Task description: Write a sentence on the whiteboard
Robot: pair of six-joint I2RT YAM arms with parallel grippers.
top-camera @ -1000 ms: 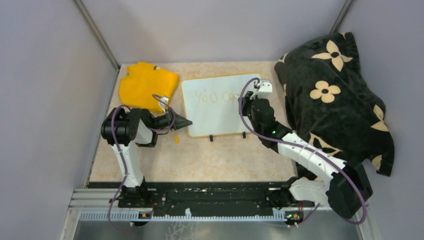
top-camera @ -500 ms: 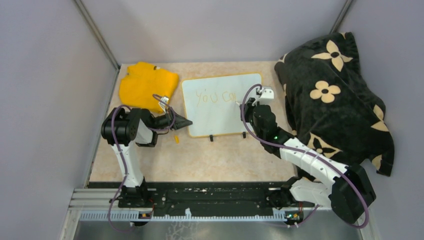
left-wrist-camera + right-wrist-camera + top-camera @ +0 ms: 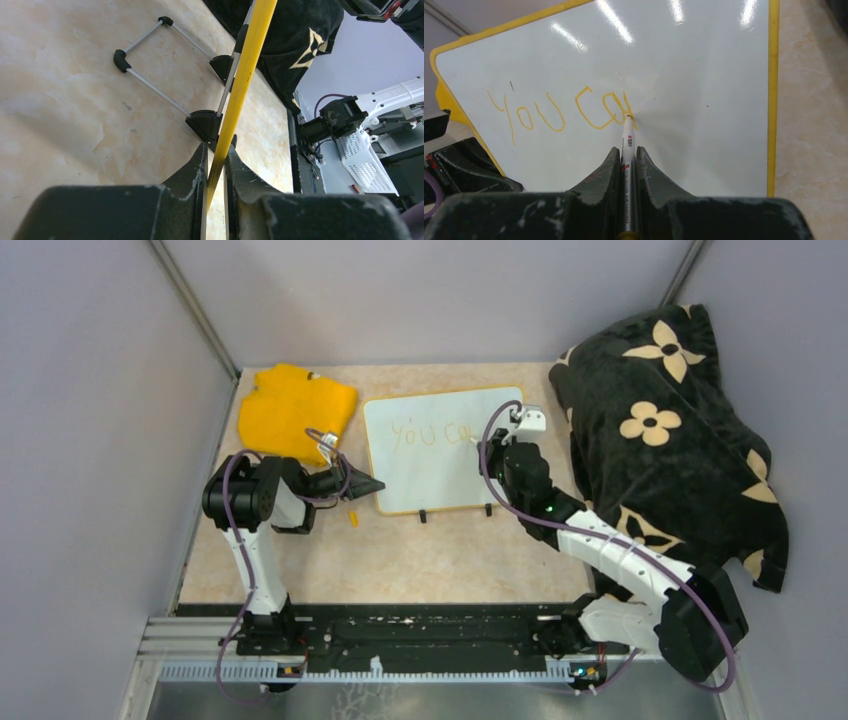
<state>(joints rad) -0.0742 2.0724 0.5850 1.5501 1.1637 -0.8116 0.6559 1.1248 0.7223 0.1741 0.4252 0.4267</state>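
The whiteboard (image 3: 430,480) lies propped on the table, white with a yellow-orange rim (image 3: 247,60) and black feet (image 3: 204,125). Of the sentence (image 3: 559,112), "YOU CA" shows in thin yellow-orange letters (image 3: 430,433). My right gripper (image 3: 627,150) is shut on a white marker (image 3: 627,135), whose tip touches the board at the last letter. In the top view the right gripper (image 3: 480,440) reaches over the board's right part. My left gripper (image 3: 217,147) is shut on the board's rim, at its near left corner (image 3: 372,485).
A yellow cloth (image 3: 295,410) lies at the back left, beside the board. A black blanket with cream flowers (image 3: 670,430) is heaped along the right side. A small yellow-orange cap (image 3: 353,517) lies in front of the left gripper. A wire stand (image 3: 150,87) folds out behind the board.
The right gripper moved a little toward the near edge and back up with the marker, working on the letter after "C". The left gripper has stayed still on the rim.
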